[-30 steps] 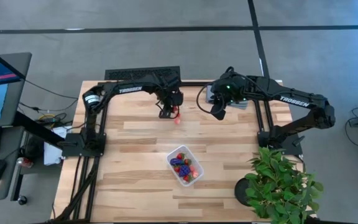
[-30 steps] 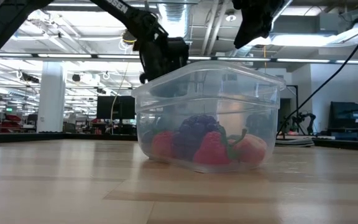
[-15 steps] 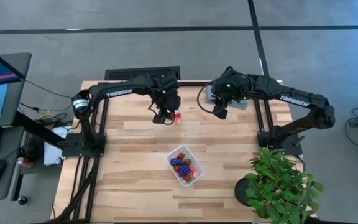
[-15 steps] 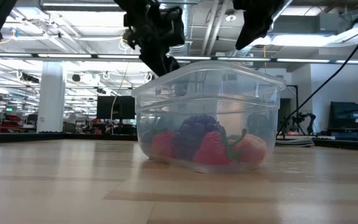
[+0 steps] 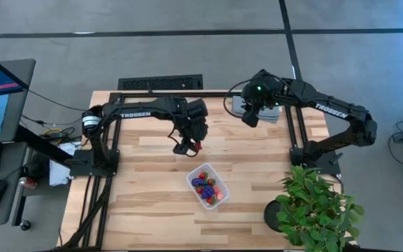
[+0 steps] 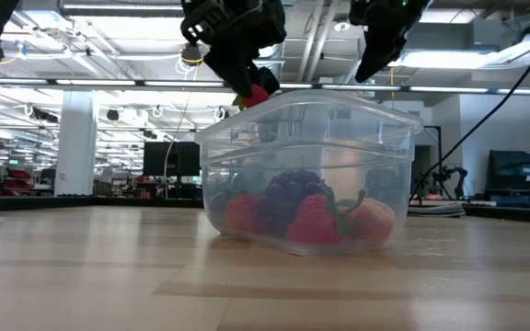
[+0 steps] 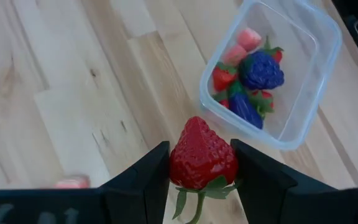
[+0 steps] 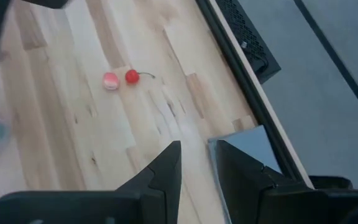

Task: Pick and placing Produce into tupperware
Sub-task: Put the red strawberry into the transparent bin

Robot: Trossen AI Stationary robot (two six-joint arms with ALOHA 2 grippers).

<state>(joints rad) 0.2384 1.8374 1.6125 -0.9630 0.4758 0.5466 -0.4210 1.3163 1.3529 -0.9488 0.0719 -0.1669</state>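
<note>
My left gripper (image 5: 188,145) hangs above the table, just to the far-left of the tupperware (image 5: 208,185), and is shut on a red strawberry (image 7: 202,163). The tupperware is a clear rectangular tub (image 7: 272,74) resting on its base. It holds red and pink pieces and two dark purple ones (image 7: 261,70). The low view shows the strawberry (image 6: 256,94) higher than the tub's rim (image 6: 306,101). My right gripper (image 5: 249,117) waits near the far edge over a grey cloth, its fingers (image 8: 166,167) a narrow gap apart, holding nothing. My left gripper pinches the strawberry by its two sides (image 7: 174,165) between both fingers, coming from above and slanting down. The strawberry is lifted clear of the table. Its pointed tip faces away from the wrist, and its green stem (image 7: 199,194) lies back between the fingers.
Loose on the wood near the far edge lie a pink piece (image 8: 110,81) and a red cherry (image 8: 132,76). A folded grey cloth (image 8: 247,140) lies at the far right. A potted plant (image 5: 313,206) stands at the near right corner, and a black mesh-topped box lies beyond the far edge.
My left gripper has risen from the table near the far edge with the strawberry between its fingers, lifting it clear. It has carried it toward the near edge, closer to the tupperware. My right gripper has drifted slightly toward the far edge.
</note>
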